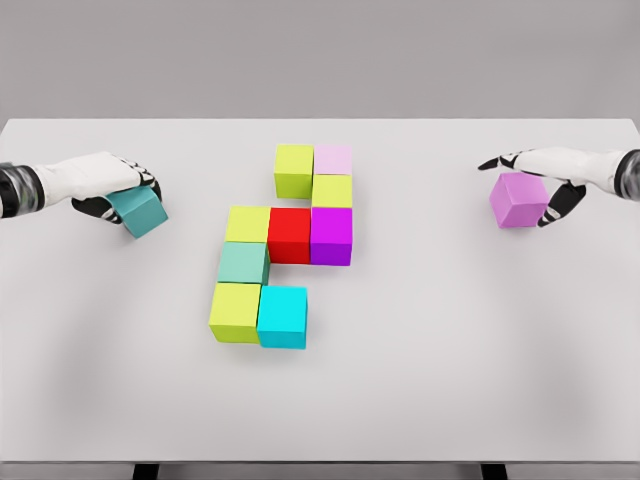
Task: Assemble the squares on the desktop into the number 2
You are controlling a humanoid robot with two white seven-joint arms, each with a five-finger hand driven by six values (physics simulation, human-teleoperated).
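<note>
While the left hand (118,190) reached in from the left edge over the white tabletop (450,360), its fingers were curled around a teal cube (140,211), which sat tilted in the grasp near the tabletop's left side, well apart from the other blocks.

In the middle of the tabletop lay the partly built figure. Its left column held a yellow-green cube (247,223) at the top, a muted green cube (243,263) touching it below, and a second yellow-green cube (235,312) under that. Just beside this lowest one, on its right, sat a cyan cube (283,316), touching it. A red cube (289,234) stood next to the upper yellow-green cube, and a purple cube (331,236) touched the red one on the right, so that the three made a middle row. Farther back, a lime cube (294,169) and a pale pink cube (333,159) stood side by side, and another lime cube (332,191) filled the place between the pale pink cube and the purple one.

At the right side, the right hand (540,178) came in from the right edge, fingers wrapped over a violet cube (519,200), thumb on its near right face. That cube too was well apart from the central group.
</note>
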